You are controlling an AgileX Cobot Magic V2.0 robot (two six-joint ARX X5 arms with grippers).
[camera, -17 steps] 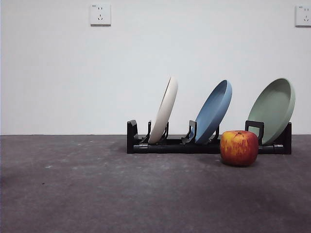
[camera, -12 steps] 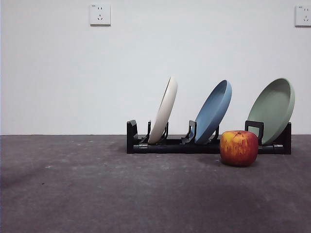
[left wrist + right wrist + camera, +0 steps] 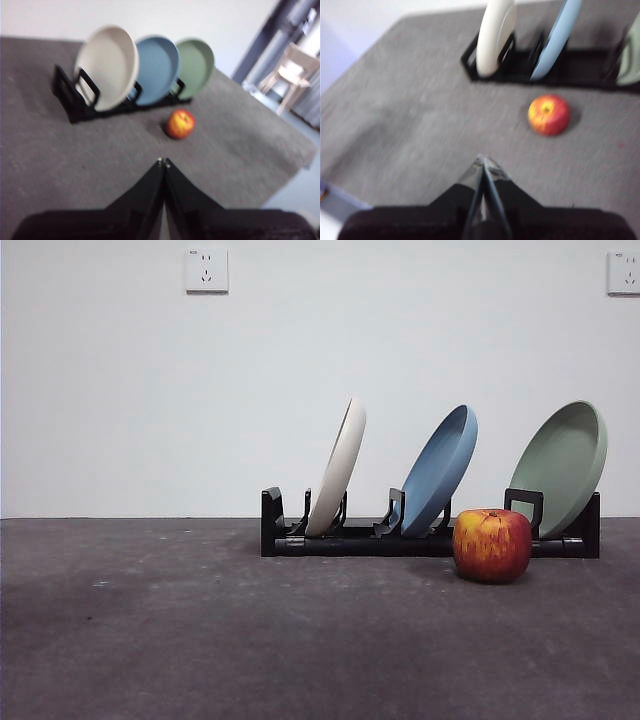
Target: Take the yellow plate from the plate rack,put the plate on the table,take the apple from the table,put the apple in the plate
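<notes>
The cream yellow plate (image 3: 338,470) stands tilted in the left slot of the black plate rack (image 3: 300,540); it also shows in the left wrist view (image 3: 107,66) and the right wrist view (image 3: 493,35). The red apple (image 3: 492,544) sits on the dark grey table (image 3: 200,630) just in front of the rack's right part, as the left wrist view (image 3: 180,124) and the right wrist view (image 3: 549,114) also show. My left gripper (image 3: 162,162) is shut and empty, well short of the apple. My right gripper (image 3: 482,160) is shut and empty, above the table. Neither arm shows in the front view.
A blue plate (image 3: 440,468) and a sage-green plate (image 3: 568,462) stand in the rack's middle and right slots. The table's edge (image 3: 295,165) and a chair (image 3: 292,75) show in the left wrist view. Two wall sockets (image 3: 206,270) are on the white wall.
</notes>
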